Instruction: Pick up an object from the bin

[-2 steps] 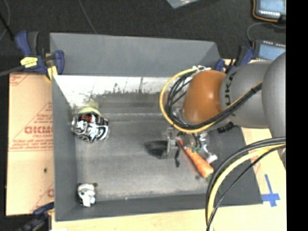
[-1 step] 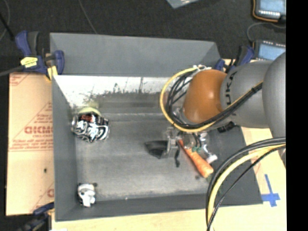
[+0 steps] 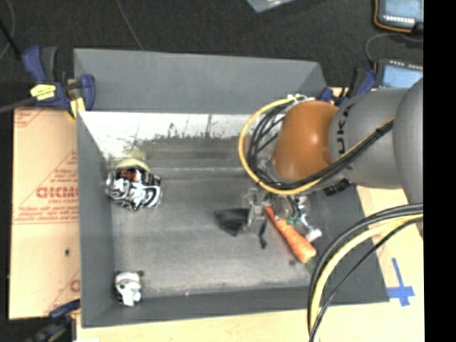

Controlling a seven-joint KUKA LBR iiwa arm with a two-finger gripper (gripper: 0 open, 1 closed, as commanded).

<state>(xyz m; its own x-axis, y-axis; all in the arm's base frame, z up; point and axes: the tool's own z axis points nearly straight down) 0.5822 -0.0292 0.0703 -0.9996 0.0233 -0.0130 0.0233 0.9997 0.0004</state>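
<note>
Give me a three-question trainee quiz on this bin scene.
1. True or false: the small white object lies in the bin's corner at the view's lower left.
2. Which lies right beside the pincer? A, a blue ball; B, the orange tapered object; C, a yellow cup.
3. How many loose things lie in the left half of the bin?
Key: 1 true; 2 B; 3 two, the white one and the black-and-white patterned object.

A robotics lab: a grey industrial robot arm (image 3: pixel 385 137) trailing looped black-and-yellow cables (image 3: pixel 329 262) hangs over a grey metal bin (image 3: pixel 199 84), with two handheld control screens (image 3: pixel 397 9) on the dark surface (image 3: pixel 214 16) behind.
</note>
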